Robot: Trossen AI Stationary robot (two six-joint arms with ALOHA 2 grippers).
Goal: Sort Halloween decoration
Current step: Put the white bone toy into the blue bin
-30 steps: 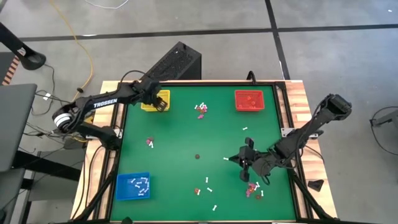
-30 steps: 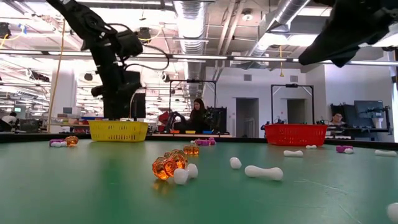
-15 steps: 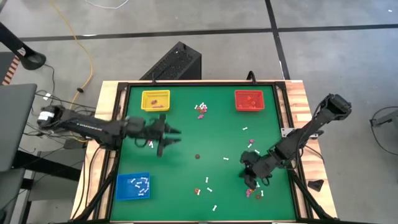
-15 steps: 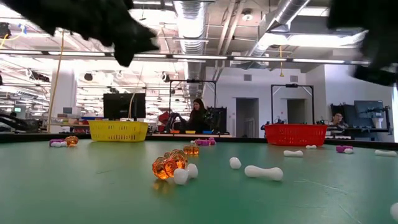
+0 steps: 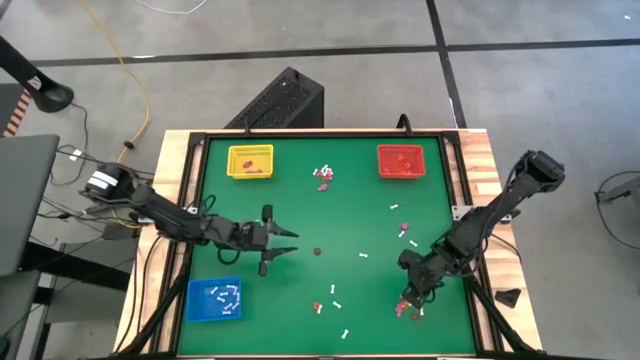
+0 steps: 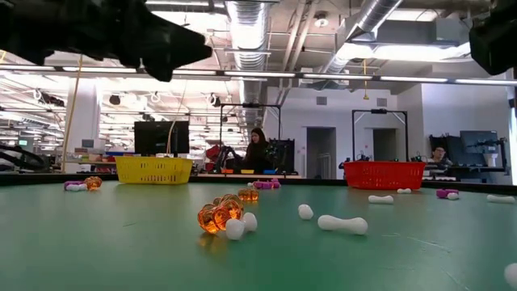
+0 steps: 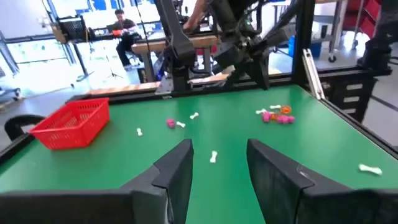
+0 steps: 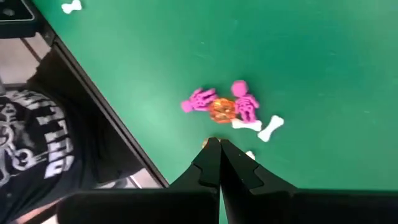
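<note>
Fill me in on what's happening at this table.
Two robot arms are sorting tiny Halloween trinkets off a green table into trays. The yellow tray, red tray and blue tray each hold some already. The left gripper hovers open mid-table. The right gripper, shut, points down at a cluster of pink skeletons, an orange piece and white bones.

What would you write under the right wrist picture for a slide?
Shut right gripper poised above a small cluster on the green table: two pink skeletons, an orange trinket and white bones.
</note>
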